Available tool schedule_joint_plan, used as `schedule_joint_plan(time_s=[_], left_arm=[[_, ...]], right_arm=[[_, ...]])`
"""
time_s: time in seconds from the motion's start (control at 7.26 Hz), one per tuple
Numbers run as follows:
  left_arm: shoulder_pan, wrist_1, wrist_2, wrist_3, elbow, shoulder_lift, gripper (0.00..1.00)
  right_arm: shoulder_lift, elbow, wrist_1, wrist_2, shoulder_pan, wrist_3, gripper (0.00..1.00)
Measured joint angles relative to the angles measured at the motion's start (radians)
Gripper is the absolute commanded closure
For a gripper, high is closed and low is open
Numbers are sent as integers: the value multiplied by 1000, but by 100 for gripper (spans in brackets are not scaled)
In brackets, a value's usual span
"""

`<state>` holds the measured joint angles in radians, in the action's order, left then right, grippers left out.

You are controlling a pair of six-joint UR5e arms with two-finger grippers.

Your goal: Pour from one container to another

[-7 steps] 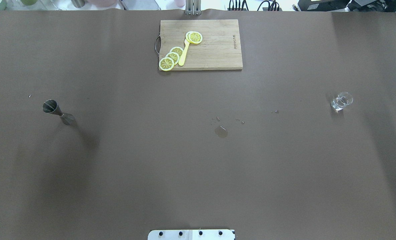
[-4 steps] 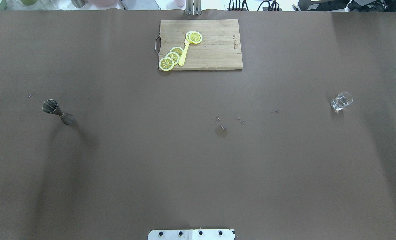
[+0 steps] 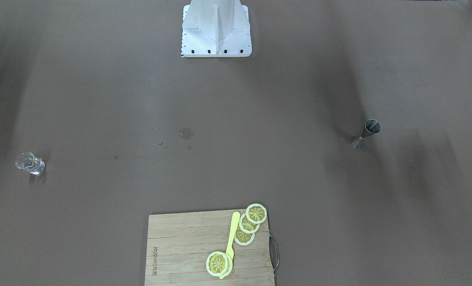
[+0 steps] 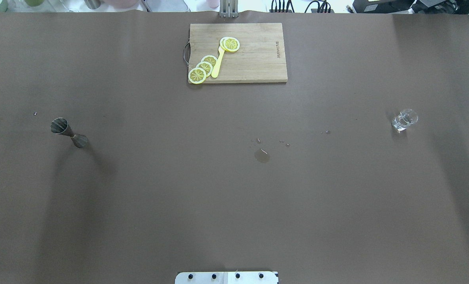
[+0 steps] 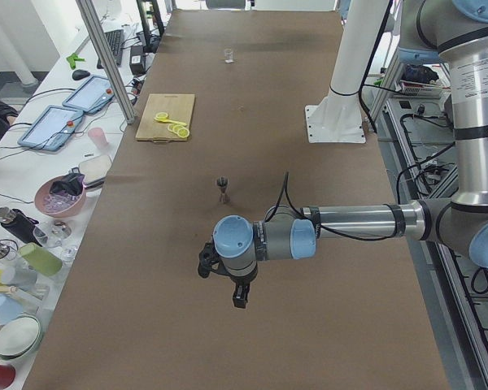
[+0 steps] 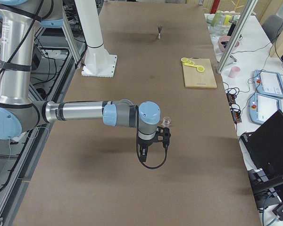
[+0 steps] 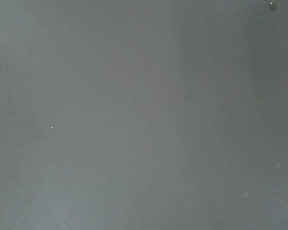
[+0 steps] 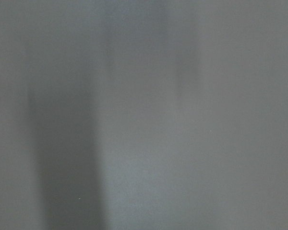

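The container, a small steel jigger, stands upright on the brown table at the left, also seen in the front-facing view. The other container, a clear glass cup, stands far right. Neither arm shows in the overhead or front-facing views. In the left side view my left gripper hangs above the table, nearer the camera than the jigger. In the right side view my right gripper hovers close to the cup. I cannot tell whether either is open or shut. Both wrist views show only bare table.
A wooden cutting board with lemon slices and a yellow utensil lies at the far middle. A small puddle and droplets mark the table's centre. The robot's base plate sits at the near edge.
The broad shadow on the table's left side has narrowed and shifted. The jigger, the cup and the board have stayed where they were.
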<state>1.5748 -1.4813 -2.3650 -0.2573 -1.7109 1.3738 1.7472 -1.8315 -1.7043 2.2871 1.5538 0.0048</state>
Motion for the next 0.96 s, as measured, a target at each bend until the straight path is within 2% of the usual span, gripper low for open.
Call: schedule_joint_plan(time_s=[0.41, 0.96], left_arm=[[46, 170, 50, -57, -18, 84, 1], [65, 201, 64, 55, -31, 143, 1]], right_arm=[[1, 0, 13, 2, 0, 0, 0], [3, 1, 24, 4, 0, 0, 0]])
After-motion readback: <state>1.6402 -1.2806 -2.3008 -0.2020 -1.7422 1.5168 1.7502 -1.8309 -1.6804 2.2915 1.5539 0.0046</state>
